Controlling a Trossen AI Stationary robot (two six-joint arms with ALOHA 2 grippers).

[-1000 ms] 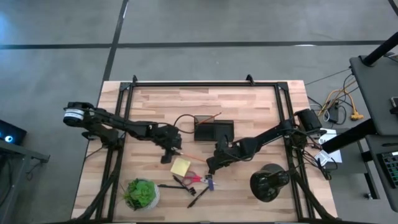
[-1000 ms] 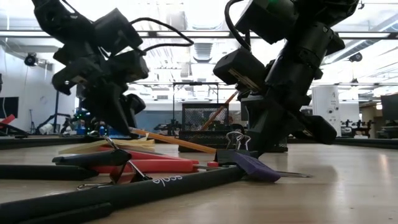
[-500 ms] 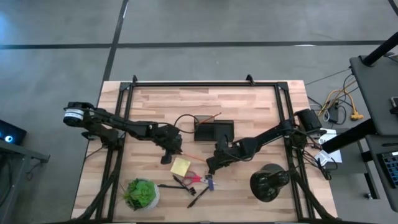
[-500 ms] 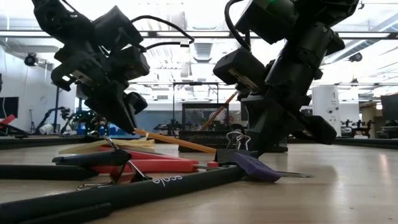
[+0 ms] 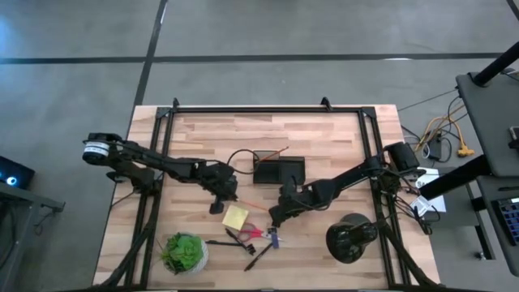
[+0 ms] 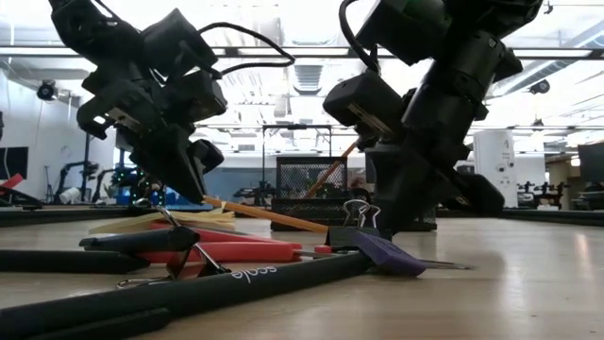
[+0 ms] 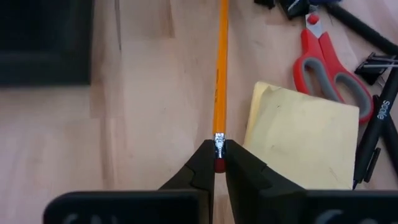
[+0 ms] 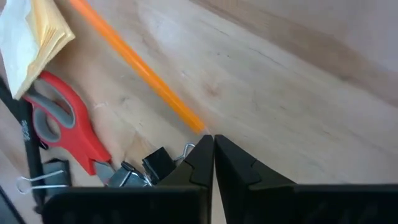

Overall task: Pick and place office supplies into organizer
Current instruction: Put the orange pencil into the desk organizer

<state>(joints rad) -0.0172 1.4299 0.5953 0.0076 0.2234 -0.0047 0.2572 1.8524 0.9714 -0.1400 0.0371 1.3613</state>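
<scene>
A thin orange pencil [image 7: 221,74] is held at a slant over the wooden table between the yellow sticky-note pad [image 7: 305,146] and the black mesh organizer [image 5: 278,170]. My left gripper [image 7: 219,163] is shut on its eraser end. My right gripper [image 8: 213,144] is shut, with its tips down at the table right by the pencil's point [image 8: 198,126] and a black binder clip [image 8: 155,165]. Red-handled scissors [image 5: 254,233], black pens [image 6: 189,293] and a small purple piece [image 6: 387,255] lie near the front. A second pencil [image 5: 280,152] leans in the organizer. My left gripper pinches the pencil's eraser end [image 7: 219,148] between its two fingertips. The fingers slant down from the table's left, roughly in line with the pencil. The rest of the pencil runs away over the wood toward my right gripper. Whether my right gripper touches the pencil's point or the clip, I cannot tell.
A green potted plant [image 5: 185,253] stands at the front left and a round black domed object [image 5: 350,238] at the front right. Loose clips and pens crowd the wood in front of the scissors. Bare wood lies along the far edge [image 5: 268,126].
My left gripper has shut on the pencil's eraser end. The pencil is where it was. My right gripper has kept still.
</scene>
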